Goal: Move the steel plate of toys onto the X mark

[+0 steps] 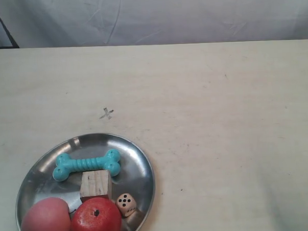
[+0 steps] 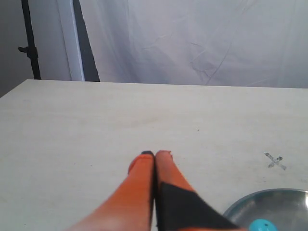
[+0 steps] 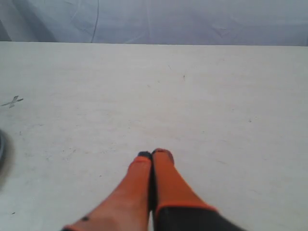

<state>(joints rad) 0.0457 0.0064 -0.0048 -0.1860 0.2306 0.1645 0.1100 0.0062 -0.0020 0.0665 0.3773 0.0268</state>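
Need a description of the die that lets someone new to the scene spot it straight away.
In the exterior view, find the steel plate at the lower left of the cream table. On its right side, just right of the red apple and below the wooden cube, sits the die. It is the smallest toy there, pale with black pips.

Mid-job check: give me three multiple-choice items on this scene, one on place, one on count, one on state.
1. The plate and the X mark: A covers it; B rim touches it; C apart, mark bare.
2. Number of toys on the plate: A three; B five; C seven.
3. The left claw and right claw: A both shut, empty; B both open; C one grips the plate.
Answers: 1 C, tabletop shows between rim and mark. 2 B, bone, cube, die, apple, ball. 3 A, fingers pressed together, nothing between.
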